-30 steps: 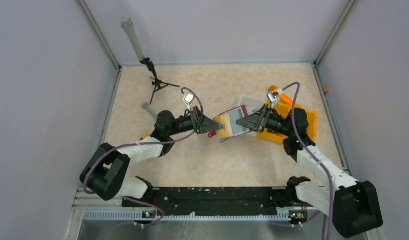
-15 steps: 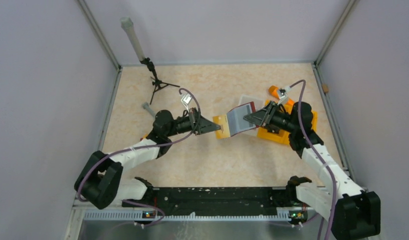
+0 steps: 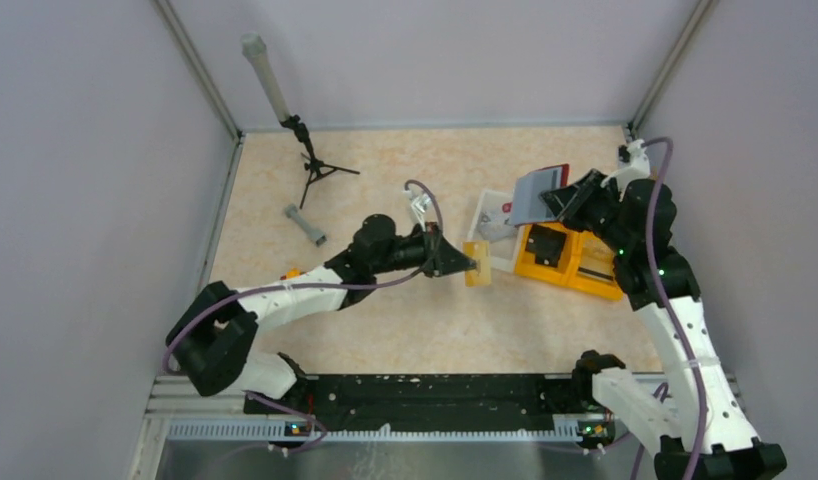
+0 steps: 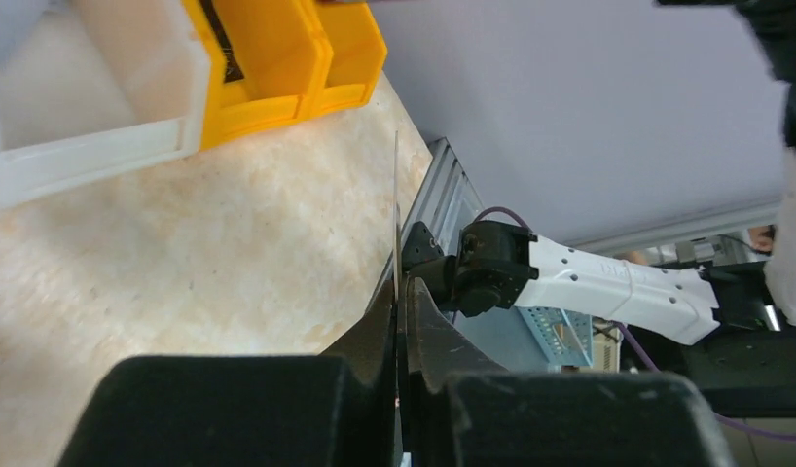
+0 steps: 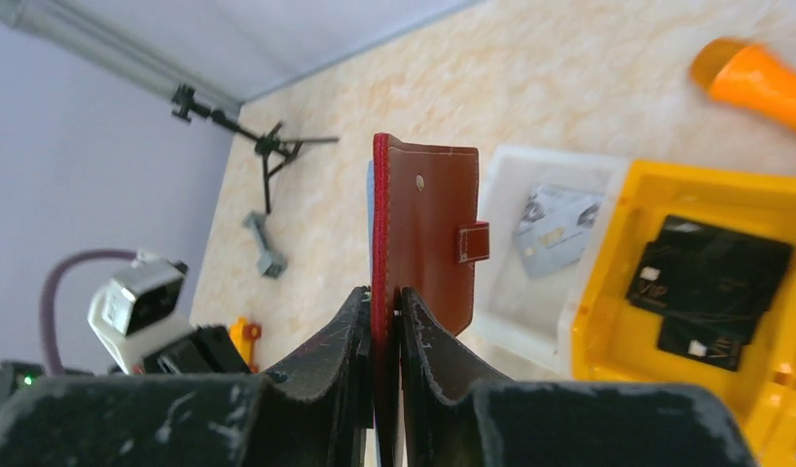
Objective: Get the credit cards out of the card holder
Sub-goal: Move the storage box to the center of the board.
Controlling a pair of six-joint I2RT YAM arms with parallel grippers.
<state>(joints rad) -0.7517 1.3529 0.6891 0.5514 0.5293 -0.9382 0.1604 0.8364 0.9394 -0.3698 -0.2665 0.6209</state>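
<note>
My right gripper (image 3: 558, 202) is shut on the dark red card holder (image 3: 537, 192) and holds it up in the air over the trays. In the right wrist view the card holder (image 5: 425, 229) stands on edge between the jaws of my right gripper (image 5: 380, 294), its strap tab to the right. My left gripper (image 3: 457, 262) is shut on a tan-yellow credit card (image 3: 477, 264), which is clear of the holder and hangs over the table left of the trays. The left wrist view shows that card (image 4: 396, 224) edge-on in my left gripper (image 4: 402, 292). A grey credit card (image 5: 555, 229) lies in the white tray.
The white square tray (image 3: 482, 212) sits beside the orange two-compartment tray (image 3: 593, 278), which holds black cards (image 3: 547, 245). A black tripod (image 3: 311, 168) and a grey cylinder (image 3: 305, 223) are at the back left. An orange object (image 5: 754, 80) lies behind the trays.
The left gripper has shut on the tan-yellow card, which has come out of the holder. The right arm has swung the holder up and away to the back right.
</note>
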